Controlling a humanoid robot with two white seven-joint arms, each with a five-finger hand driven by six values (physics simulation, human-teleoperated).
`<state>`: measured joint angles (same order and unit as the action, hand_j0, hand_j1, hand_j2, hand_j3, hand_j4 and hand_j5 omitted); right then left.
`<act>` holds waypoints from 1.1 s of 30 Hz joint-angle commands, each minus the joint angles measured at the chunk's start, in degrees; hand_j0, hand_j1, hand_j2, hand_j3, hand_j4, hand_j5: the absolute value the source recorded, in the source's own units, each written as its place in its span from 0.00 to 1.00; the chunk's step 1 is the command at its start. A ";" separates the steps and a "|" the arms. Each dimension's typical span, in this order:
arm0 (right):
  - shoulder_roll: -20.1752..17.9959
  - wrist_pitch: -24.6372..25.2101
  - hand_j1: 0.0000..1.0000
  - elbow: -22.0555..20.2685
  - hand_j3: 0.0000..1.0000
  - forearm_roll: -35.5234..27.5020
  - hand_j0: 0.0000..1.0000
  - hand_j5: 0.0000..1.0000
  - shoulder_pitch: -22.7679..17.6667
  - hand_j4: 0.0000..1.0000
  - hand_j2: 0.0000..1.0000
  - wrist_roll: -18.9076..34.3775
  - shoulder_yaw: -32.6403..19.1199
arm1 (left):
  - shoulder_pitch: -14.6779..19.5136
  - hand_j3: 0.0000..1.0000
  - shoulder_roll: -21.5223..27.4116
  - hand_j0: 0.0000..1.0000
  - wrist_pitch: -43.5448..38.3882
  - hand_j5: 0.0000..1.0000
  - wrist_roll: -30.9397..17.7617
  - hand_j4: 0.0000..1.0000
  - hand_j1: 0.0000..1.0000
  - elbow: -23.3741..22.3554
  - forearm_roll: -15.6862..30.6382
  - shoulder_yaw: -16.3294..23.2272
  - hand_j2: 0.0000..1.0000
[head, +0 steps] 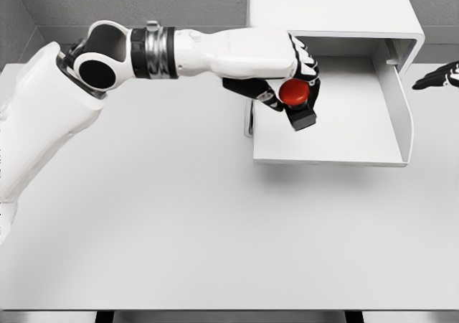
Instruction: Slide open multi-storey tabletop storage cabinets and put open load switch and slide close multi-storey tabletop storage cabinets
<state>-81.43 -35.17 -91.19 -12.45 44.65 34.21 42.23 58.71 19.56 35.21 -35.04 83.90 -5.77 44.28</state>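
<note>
Here the white table [215, 251] lies nearest, bare and pale across the lower part of the view. Above it the left arm [43, 122] comes in from the lower left, bends at a black-ringed elbow joint and reaches rightward. Its left hand [290, 79] is curled around the switch [297, 100] — a red round button on a black box — with dark fingers [254, 92] wrapping it from the left and above. The switch hangs tilted over the left part of the drawer [337, 154], which is slid out toward the viewer; whether the black box touches the drawer floor cannot be told. Behind, the white cabinet [330, 7] stands at the far edge of the table, the drawer projecting from its lower storey. At the right border the right hand [437, 77] shows only in part — dark fingers stretched out flat, holding nothing, its fingertips close beside the drawer's right wall.
</note>
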 commanded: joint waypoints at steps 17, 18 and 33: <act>1.54 0.17 1.00 1.54 1.00 -0.29 1.00 1.00 0.17 1.00 1.00 -4.68 -1.36 | -0.09 0.43 -1.28 0.43 -0.21 0.43 0.04 0.43 0.43 -2.25 -0.12 0.37 0.43; 1.80 0.17 1.00 2.24 1.00 -0.29 1.00 1.00 0.17 1.00 1.00 -4.68 -1.36 | -0.09 0.43 -1.28 0.43 -0.21 0.43 0.04 0.43 0.43 -2.25 -0.12 0.37 0.43; 1.72 0.17 1.00 10.77 1.00 -0.12 1.00 1.00 -3.96 1.00 1.00 -4.41 0.75 | -1.05 0.42 -4.71 0.42 -0.21 0.42 0.04 0.42 0.42 -3.30 -1.87 0.46 0.42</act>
<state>-79.31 -35.17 -81.37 -12.19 40.34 29.75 42.57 57.57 15.79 35.19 -35.03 81.16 -7.38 44.79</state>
